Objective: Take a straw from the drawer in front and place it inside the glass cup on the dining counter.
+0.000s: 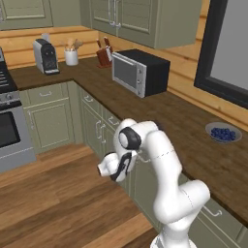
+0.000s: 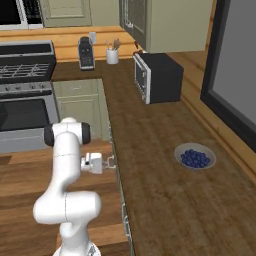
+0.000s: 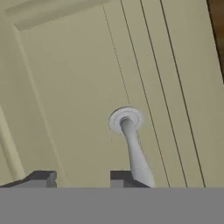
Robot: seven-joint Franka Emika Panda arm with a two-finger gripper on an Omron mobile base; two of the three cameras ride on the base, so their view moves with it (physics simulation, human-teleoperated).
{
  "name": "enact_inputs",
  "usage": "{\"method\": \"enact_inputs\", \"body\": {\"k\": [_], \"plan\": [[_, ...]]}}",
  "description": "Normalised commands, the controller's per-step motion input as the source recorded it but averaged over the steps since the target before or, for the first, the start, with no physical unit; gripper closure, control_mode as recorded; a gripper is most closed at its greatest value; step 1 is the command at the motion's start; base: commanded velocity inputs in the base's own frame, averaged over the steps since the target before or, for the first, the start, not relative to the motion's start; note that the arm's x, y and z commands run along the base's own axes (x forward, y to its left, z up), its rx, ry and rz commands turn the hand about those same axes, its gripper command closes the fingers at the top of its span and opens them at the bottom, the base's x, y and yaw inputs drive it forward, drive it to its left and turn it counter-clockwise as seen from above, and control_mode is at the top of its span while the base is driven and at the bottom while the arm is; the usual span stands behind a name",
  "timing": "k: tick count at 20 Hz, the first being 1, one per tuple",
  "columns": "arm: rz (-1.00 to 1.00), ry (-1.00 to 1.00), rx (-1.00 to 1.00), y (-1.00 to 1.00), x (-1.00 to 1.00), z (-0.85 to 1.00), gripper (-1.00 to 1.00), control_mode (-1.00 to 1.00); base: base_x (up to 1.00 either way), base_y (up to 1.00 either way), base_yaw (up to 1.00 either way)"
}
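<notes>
- One gripper [image 2: 111, 161], at the drawer [image 3: 87, 87] front just under the worktop [image 2: 165, 200] edge, near the worktop's long front run.
- Hand view: silver handle [image 3: 131, 144] runs down from its round mount toward the right fingertip [image 3: 120, 177]; left fingertip [image 3: 41, 178] sits well apart.
- Jaws stand partly apart with the handle at or beside the right tip. Can't tell whether they clamp it.
- Drawer looks closed, front flush with the cabinet face. I judge the straw is inside, hidden.
- Risk: handle sits off-centre between the tips, so a pull could slip off it and leave the drawer closed.
- Risk: a skewed pull may bind the drawer or twist the grip.
- Bowl of blueberries [image 2: 195, 157] sits far back on the worktop, well apart, no clash likely.
</notes>
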Motion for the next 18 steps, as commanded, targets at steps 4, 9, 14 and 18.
{"method": "enact_inputs", "body": {"k": [4, 9, 14, 18], "plan": [[0.04, 0.0, 0.0, 0.51, -0.3, 0.8, -1.0, -1.0, 0.0, 0.0, 0.0], [0.03, 0.0, -0.01, 0.68, -0.33, 0.82, -1.0, -1.0, 0.0, 0.0, 0.0], [0.02, 0.0, -0.06, 0.92, -0.37, 0.86, -1.0, -1.0, 0.0, 0.0, 0.0], [0.01, 0.0, -0.11, 0.98, -0.34, 0.83, -1.0, -1.0, 0.0, 0.0, 0.0]]}}
